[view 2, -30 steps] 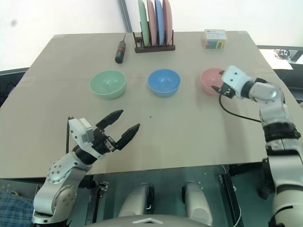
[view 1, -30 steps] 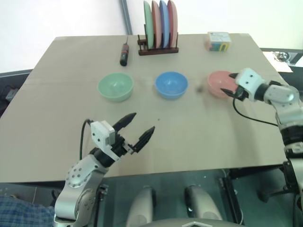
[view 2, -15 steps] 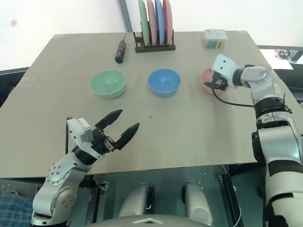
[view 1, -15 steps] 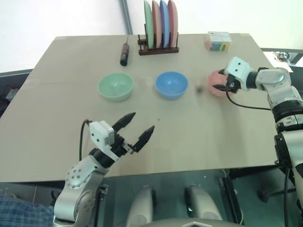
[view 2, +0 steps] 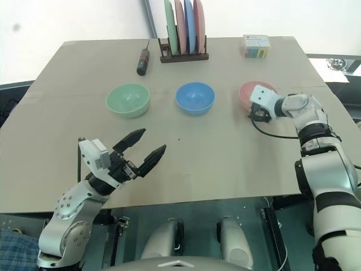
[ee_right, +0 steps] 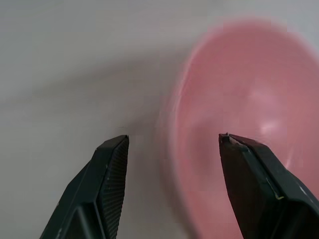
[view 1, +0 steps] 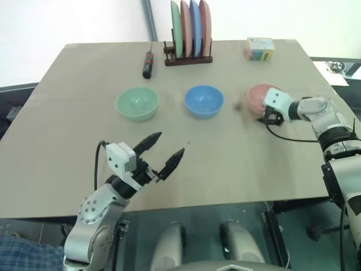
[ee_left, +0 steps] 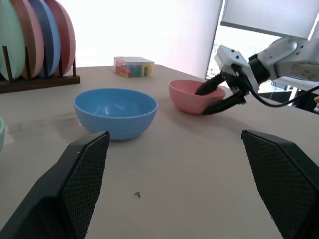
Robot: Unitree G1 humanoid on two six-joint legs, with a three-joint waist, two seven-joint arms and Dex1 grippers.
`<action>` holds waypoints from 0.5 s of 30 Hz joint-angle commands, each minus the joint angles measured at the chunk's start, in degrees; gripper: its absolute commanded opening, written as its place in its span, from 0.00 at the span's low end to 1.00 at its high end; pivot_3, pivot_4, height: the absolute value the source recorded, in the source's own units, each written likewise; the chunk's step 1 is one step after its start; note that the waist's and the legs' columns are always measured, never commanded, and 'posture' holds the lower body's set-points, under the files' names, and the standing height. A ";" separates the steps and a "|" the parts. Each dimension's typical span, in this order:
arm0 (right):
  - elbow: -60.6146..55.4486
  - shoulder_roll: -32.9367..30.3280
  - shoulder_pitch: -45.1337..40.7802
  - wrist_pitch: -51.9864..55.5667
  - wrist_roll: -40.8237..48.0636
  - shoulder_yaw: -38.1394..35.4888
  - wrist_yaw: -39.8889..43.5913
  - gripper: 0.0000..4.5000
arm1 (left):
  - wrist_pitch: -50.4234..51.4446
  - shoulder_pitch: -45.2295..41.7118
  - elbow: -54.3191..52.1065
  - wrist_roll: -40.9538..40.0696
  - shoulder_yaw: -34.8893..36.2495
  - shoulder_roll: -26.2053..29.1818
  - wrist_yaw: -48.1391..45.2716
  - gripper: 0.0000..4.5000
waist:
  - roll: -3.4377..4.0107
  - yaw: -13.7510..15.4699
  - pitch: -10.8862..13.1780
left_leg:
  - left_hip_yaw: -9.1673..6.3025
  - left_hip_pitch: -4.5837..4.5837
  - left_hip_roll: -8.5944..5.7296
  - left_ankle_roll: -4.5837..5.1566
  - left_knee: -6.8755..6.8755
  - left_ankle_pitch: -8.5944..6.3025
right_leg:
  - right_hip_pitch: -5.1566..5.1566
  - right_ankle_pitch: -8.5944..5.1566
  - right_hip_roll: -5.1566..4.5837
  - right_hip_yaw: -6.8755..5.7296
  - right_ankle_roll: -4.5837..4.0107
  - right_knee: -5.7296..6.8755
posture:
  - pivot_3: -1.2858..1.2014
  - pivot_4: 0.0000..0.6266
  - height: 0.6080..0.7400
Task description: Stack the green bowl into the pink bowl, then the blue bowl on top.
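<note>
Three bowls stand in a row across the table: the green bowl [view 1: 137, 103] on the left, the blue bowl [view 1: 204, 100] in the middle and the pink bowl [view 1: 256, 96] on the right. My right gripper [view 1: 265, 117] is open at the pink bowl's near rim. The right wrist view shows one finger [ee_right: 251, 184] over the bowl's inside and the other finger [ee_right: 97, 191] over the table outside it; the rim is not pinched. My left gripper [view 1: 170, 143] hangs open and empty above the table's near left part, well short of the bowls.
At the table's far edge stand a wooden rack [view 1: 189, 58] with several upright plates, a screwdriver [view 1: 148, 64] to its left and a small colourful box [view 1: 260, 49] to its right. The pink bowl is close to the table's right edge.
My right gripper swung from the pink bowl's right side up over it, then came down at its near rim, jaws as wide as before. The left arm and the bowls stayed put.
</note>
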 commanded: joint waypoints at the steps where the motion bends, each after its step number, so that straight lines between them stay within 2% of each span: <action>1: 1.09 -0.57 -1.30 -1.31 -2.17 0.82 -2.58 0.52 | -0.79 -0.44 -1.06 -0.21 0.05 0.54 -0.64 1.00 | 0.00 -0.01 0.00 | -0.01 0.01 0.00 0.00 0.00 0.00 | 0.01 0.00 0.00 0.00 0.00 0.01 | 0.52 0.24 1.00; 4: 1.38 -0.19 -1.72 -1.68 -2.04 0.17 -2.54 0.25 | -0.82 -0.40 -1.04 -0.22 0.26 0.49 -0.65 1.00 | 0.00 0.03 0.00 | -0.01 0.01 0.00 0.00 0.01 0.00 | 0.01 0.00 0.01 0.00 0.00 0.01 | 0.52 0.24 1.00; 6: 1.47 -0.11 -1.79 -2.00 -2.24 0.05 -2.53 0.04 | -1.01 -0.20 -0.99 -0.04 0.15 0.33 -0.61 1.00 | 0.00 0.03 0.00 | -0.01 0.00 0.00 0.00 0.02 0.00 | 0.01 0.00 0.01 0.00 0.00 0.02 | 0.52 0.24 1.00; 10: 1.26 -0.25 -1.54 -3.65 -2.44 0.00 -2.50 0.01 | -1.28 0.23 -1.19 0.40 -0.49 -0.09 -0.44 1.00 | 0.03 0.03 0.02 | -0.02 0.01 0.00 0.00 0.03 0.00 | 0.02 0.00 0.01 -0.01 0.00 0.03 | 0.52 0.24 1.00; 12: 0.14 -0.41 -1.44 -6.16 -1.73 -0.22 0.16 0.01 | -1.32 0.54 -1.31 0.31 -0.38 -0.05 -0.56 1.00 | 0.03 0.03 0.02 | -0.02 -0.01 0.00 0.00 0.02 0.00 | 0.01 0.00 0.01 -0.01 0.00 0.02 | 0.52 0.24 1.00; 15: -4.65 -0.11 -0.50 -9.76 4.15 -2.83 11.91 0.01 | -1.51 1.12 -0.98 0.23 0.34 0.31 -0.90 1.00 | 0.04 -0.01 0.02 | -0.02 -0.02 0.00 0.00 0.00 0.00 | 0.00 0.00 0.01 -0.01 0.01 0.00 | 0.52 0.24 1.00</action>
